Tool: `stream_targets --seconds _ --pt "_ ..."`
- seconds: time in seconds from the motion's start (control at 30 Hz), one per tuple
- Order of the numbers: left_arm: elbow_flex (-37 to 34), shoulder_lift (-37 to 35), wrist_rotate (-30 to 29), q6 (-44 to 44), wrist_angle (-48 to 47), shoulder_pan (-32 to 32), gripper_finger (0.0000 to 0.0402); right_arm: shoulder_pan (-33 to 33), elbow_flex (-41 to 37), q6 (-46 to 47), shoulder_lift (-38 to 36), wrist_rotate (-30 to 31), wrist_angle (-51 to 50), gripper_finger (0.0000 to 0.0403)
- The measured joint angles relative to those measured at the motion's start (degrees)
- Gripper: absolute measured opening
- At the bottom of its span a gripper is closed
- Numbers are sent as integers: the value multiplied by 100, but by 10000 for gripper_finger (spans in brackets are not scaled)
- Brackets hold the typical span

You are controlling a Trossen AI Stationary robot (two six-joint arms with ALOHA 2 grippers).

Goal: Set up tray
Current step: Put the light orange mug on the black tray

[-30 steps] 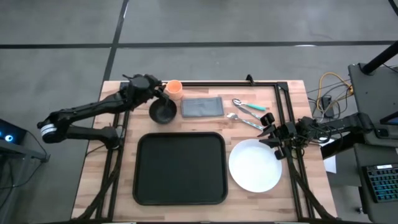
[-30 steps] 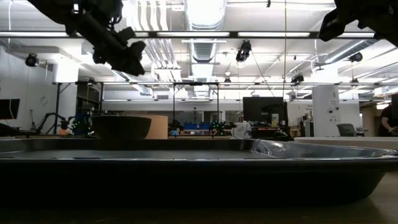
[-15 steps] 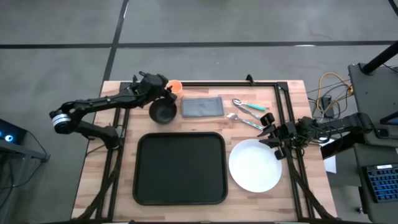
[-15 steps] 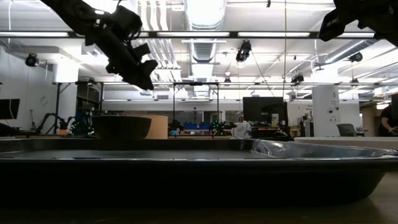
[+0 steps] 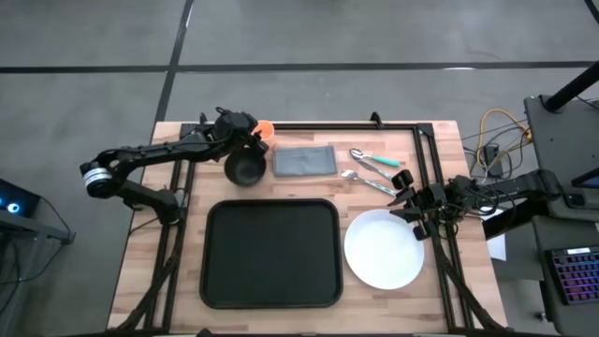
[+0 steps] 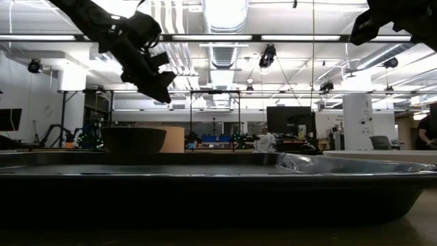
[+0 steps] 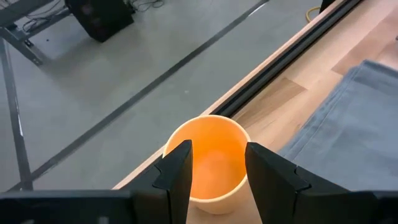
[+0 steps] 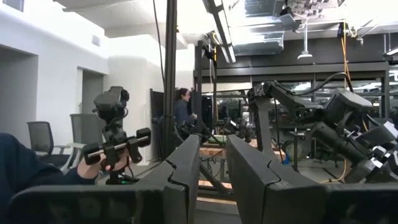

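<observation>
The black tray [image 5: 271, 253] lies flat on the table's near middle, and its rim [image 6: 205, 179] fills the low view. My left gripper [image 5: 251, 134] hangs open over the orange cup [image 7: 208, 162], which stands at the far edge. One finger is on each side of the cup's mouth, and neither touches it. In the low view the left gripper [image 6: 158, 83] hangs clear above the cup [image 6: 175, 139]. My right gripper [image 5: 402, 197] waits open beside the far right rim of the white plate [image 5: 384, 249], held level above the table.
A black bowl [image 5: 245, 168] stands just nearer than the cup. A grey folded cloth [image 5: 304, 161] and some cutlery [image 5: 374, 168] lie along the far side. A black frame rail [image 7: 292, 50] runs behind the cup. People show in the room beyond the table.
My left gripper has moved toward the table's right, from beside the bowl's far left to over the orange cup. It has also come down somewhat. The right arm and all the objects have kept still.
</observation>
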Motion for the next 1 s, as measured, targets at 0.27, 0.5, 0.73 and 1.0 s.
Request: stream_targets --seconds 0.27,0.5,0.73,1.0 --pt "2 -1 -3 2 4 0 130 0 -2 0 0 1 0 79" --pt "-2 -1 -16 197 4 0 130 1 -1 0 0 0 0 74" --pt "-13 2 -169 285 4 1 130 0 0 0 0 0 1 69" --pt "-74 4 -169 347 -2 -11 170 0 0 0 0 2 0 78"
